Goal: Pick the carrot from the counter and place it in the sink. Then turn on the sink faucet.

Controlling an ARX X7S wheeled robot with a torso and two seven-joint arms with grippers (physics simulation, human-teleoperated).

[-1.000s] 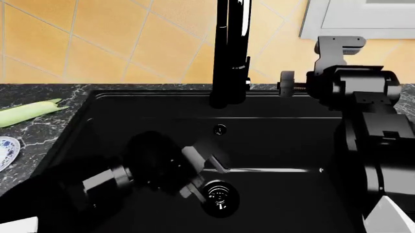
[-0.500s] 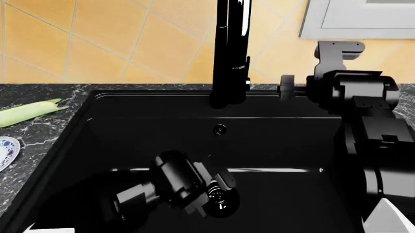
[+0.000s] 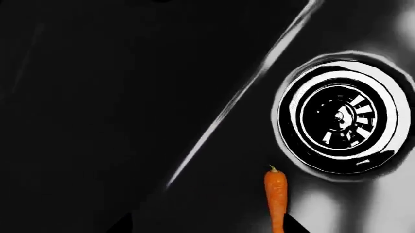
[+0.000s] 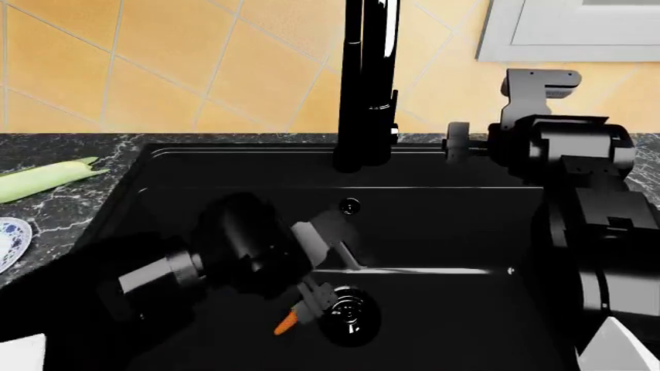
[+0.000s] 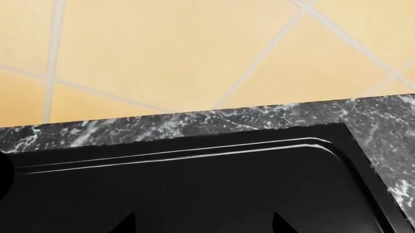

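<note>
On sink [image 4: 206, 178] floor: carrot [image 4: 287, 320] at 8 o'clock of drain [image 4: 348, 312], just beside it. Left gripper [image 4: 321, 272] directly above, fingers spread, empty. Right gripper state: open, empty.

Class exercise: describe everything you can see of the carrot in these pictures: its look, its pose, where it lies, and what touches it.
The carrot is tiny, bright orange and tapered, with a small pale stub at its broad end. It looks smooth and faintly ridged. It lies inside the sink, on the dark floor just beside the round drain, not on it. In the head view it sits just below the left pincer; whether a finger touches it cannot be told. In the left wrist view its narrow end is cut off by the frame edge.
</note>
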